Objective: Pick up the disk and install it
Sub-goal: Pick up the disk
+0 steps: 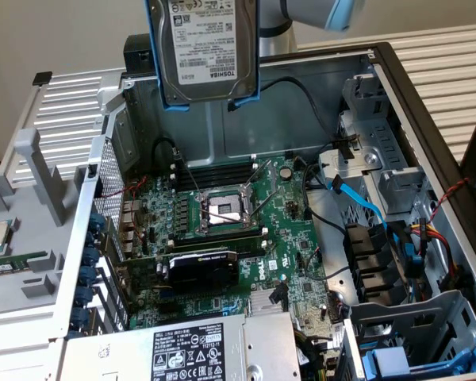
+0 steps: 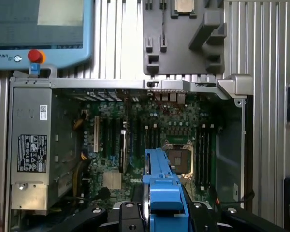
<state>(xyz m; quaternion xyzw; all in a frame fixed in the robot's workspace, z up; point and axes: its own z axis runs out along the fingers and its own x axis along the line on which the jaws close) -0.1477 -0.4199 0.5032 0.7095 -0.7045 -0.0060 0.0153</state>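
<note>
Nearest me, in the exterior view, the grey power-supply box (image 1: 198, 349) sits at the close end of the open computer case (image 1: 301, 111). Just beyond it lie a black card (image 1: 202, 268) and the green motherboard (image 1: 297, 262), with the bare processor socket (image 1: 224, 209) in the middle. On the exterior view's right a blue cable (image 1: 365, 205) runs down among the metal drive bays.

Farther back and higher, the disk (image 1: 209, 48) hangs in the air over the far end of the case, clear of the board, its white label facing me. In the wrist view the gripper (image 2: 163, 215) has its jaws closed on the disk's blue frame (image 2: 159, 179), with the socket below.
</note>
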